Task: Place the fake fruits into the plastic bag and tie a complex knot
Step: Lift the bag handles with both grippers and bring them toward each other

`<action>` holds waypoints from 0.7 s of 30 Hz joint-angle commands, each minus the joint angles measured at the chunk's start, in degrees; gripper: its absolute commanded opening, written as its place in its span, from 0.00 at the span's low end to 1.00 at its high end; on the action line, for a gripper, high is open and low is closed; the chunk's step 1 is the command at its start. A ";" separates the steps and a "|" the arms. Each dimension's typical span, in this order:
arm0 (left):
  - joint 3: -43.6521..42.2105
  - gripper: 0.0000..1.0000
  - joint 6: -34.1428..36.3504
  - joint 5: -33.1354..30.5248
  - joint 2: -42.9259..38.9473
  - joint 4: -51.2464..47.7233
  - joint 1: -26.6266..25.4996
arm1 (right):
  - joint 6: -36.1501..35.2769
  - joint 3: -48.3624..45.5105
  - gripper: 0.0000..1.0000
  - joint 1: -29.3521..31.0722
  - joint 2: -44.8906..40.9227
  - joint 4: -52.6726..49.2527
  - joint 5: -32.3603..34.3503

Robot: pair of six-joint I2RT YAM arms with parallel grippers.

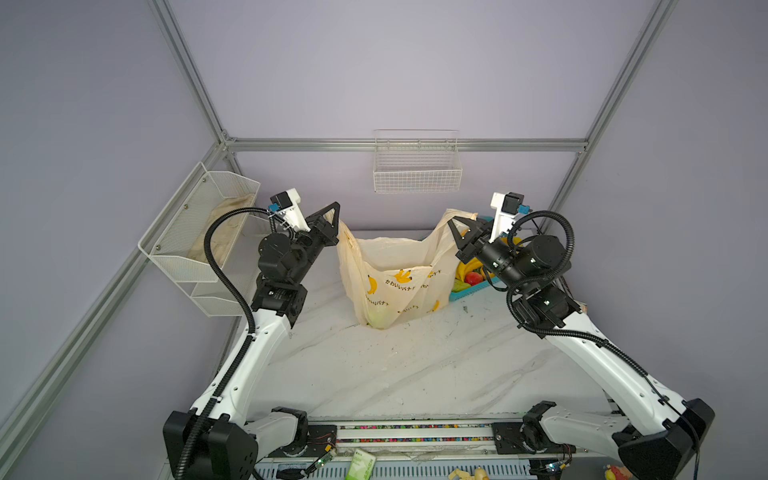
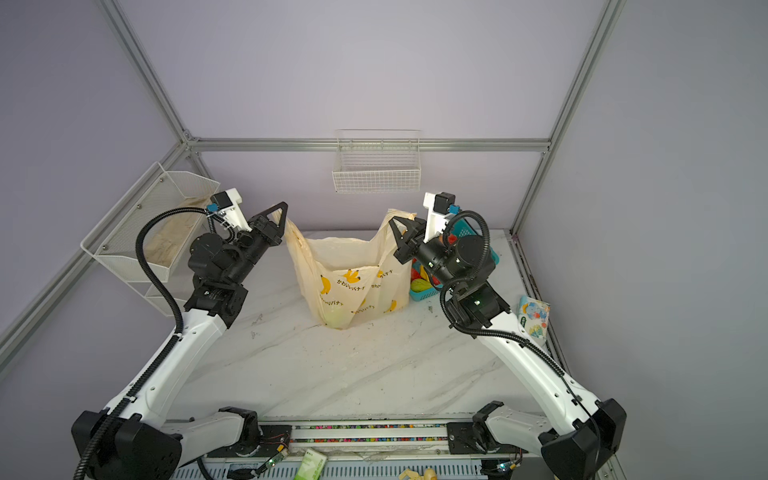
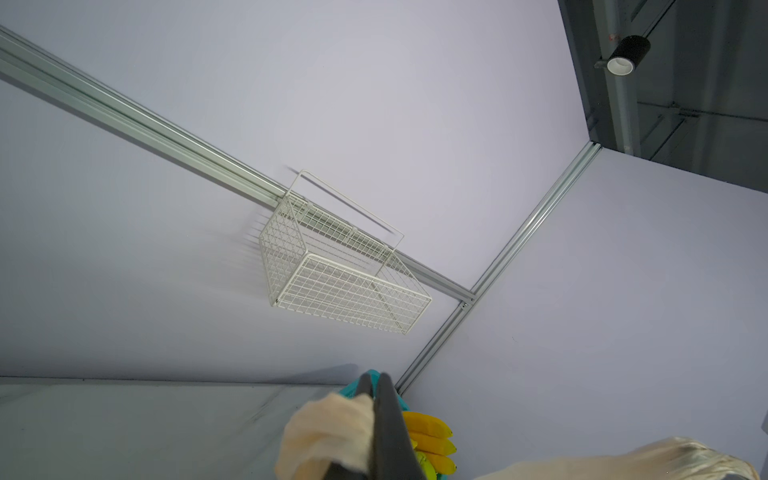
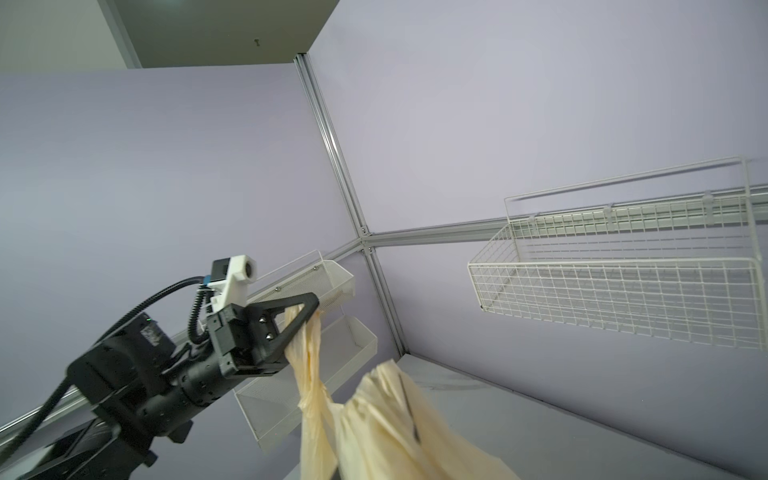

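Pinching one handle [image 1: 342, 237] of bag [image 1: 399, 286] in clenched left gripper [image 1: 335, 212], other handle [image 1: 444, 227] in clenched right gripper [image 1: 454, 226], holding bag open between.

In both top views most of the teal basket [image 1: 473, 293] and its fake fruits [image 1: 471, 276] is hidden behind the plastic bag [image 1: 399, 286] and the right arm [image 1: 515, 262]. A pale green shape [image 1: 380, 318] shows through the bag's bottom, too vague to name. In the right wrist view blurred bag film covers the right gripper [image 4: 409, 411] but for a dark sliver.
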 commanded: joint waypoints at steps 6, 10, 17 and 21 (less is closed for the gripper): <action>1.72 0.00 -6.30 9.57 5.31 11.43 2.49 | -0.83 -3.30 0.00 0.76 -4.57 -4.47 3.84; 0.74 0.00 -8.29 15.64 8.03 16.23 2.48 | -3.15 -5.24 0.00 0.76 -5.21 -9.06 11.47; 1.08 0.00 -7.23 19.63 10.34 14.43 2.40 | -3.06 -10.06 0.00 0.80 -5.60 -8.82 16.40; 3.85 0.11 -0.73 18.39 9.26 4.80 2.40 | -3.37 -10.52 0.00 0.80 -4.98 -9.07 18.02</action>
